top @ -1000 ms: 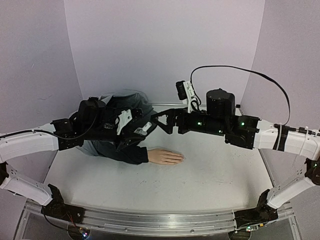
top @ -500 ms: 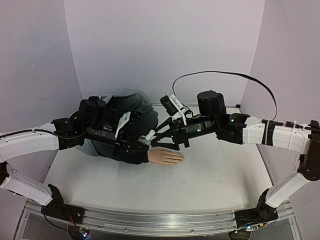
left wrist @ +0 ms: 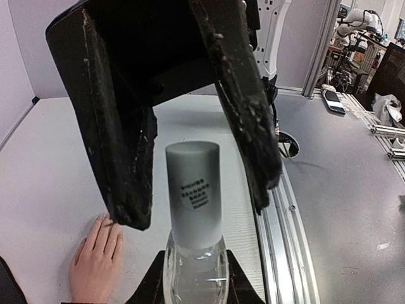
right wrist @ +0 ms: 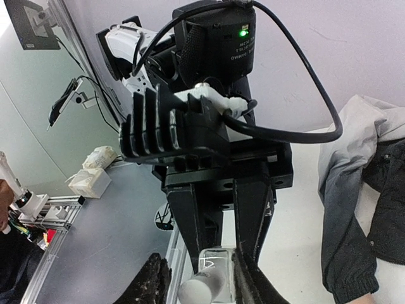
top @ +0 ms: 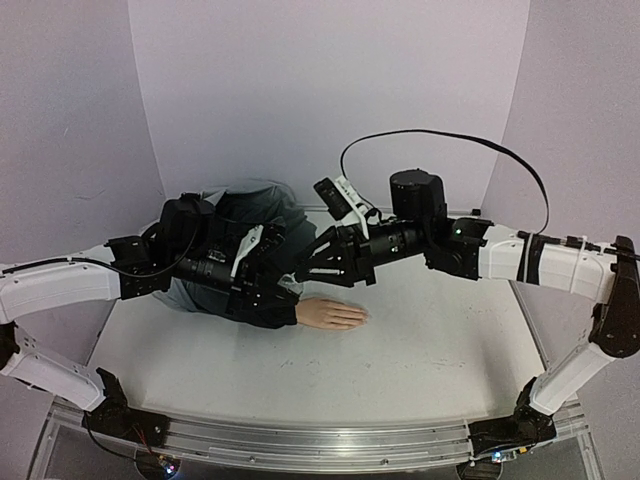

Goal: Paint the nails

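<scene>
Waiting at the tips of the pale mannequin hand (top: pixel 330 314), the nails (top: pixel 359 317) lie palm-down near the middle of the table (top: pixel 430 350), pointing toward the right arm's side. They look bare, with no polish showing. The dark jacket sleeve (top: pixel 262 308) runs back from the wrist under the left arm. Just above the cuff, the left gripper (top: pixel 289 283) is pinched tight on the glass body of a small bottle (left wrist: pixel 193 278), whose white cap (left wrist: pixel 193 190) points at the right gripper (right wrist: pixel 202 285). That gripper's fingers (left wrist: pixel 120 152) stand either side of the cap, partly spread, with a sliver of gap showing, so it holds nothing yet. The step in hand looks like taking the cap to unscrew it. The risks are these: an off-centre bite could lever the bottle askew in the left pinch; smooth glass could turn with the cap instead of letting it loosen; and any spill would land on the sleeve or the back of the hand rather than the nails.
</scene>
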Tool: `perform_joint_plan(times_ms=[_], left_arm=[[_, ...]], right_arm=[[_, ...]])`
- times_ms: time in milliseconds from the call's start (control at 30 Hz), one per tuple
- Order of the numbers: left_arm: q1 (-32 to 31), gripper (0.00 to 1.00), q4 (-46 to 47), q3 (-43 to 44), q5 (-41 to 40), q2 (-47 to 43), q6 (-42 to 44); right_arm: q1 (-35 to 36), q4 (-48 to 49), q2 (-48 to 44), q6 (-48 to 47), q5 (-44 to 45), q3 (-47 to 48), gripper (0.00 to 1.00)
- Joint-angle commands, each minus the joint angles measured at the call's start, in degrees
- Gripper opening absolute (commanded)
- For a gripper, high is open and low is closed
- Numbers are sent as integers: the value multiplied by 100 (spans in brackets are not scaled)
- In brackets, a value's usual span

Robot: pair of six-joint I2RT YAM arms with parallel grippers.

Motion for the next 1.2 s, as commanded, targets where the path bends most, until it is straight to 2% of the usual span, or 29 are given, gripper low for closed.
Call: perform_joint_plan(times_ms=[0,233,300,367,467,567,667,700,767,867,967,1033,1067,1133,1167], left_arm=[[-2,0,328,330,87,3,-60],[-1,0,336,332,-442,-90,-103],[6,0,341,335,-601,-114,-124],[7,0,372,326,-950,-146,-193],[7,0,493,293,-2070,-197,-388],[16,0,565,174,-3386,-264,-374],[16,0,737,125,-4274,-279,-293],[16,0,752,117,-4435,-279,-243],[16,0,786,103,-4694,-292,-202],[16,0,828,60,-4777,-309,-105],[16,0,829,40,-4739,-315,-40],[16,0,821,30,-4581,-332,16],[16,0,820,22,-4511,-336,16],[14,0,815,-3,-4353,-352,8],[11,0,819,-8,-4249,-350,20]], right_arm=[[2,358,113,128,-331,284,30],[29,625,142,309,-44,126,9],[69,772,166,443,200,51,0],[139,856,236,600,510,31,0],[354,887,391,878,1454,56,0],[659,1009,641,1564,3089,70,0],[1024,753,995,3047,4920,434,0],[1159,403,1198,3693,5444,677,0],[1538,-6,1503,4187,6035,1179,0],[1893,-246,1670,4189,6674,1642,0],[1885,-125,1405,4234,6869,1424,0],[1842,179,1148,3947,6698,1230,0],[1816,300,1004,3785,6657,1128,4],[1761,345,698,3410,6737,987,31],[1735,338,517,3204,6818,884,41]])
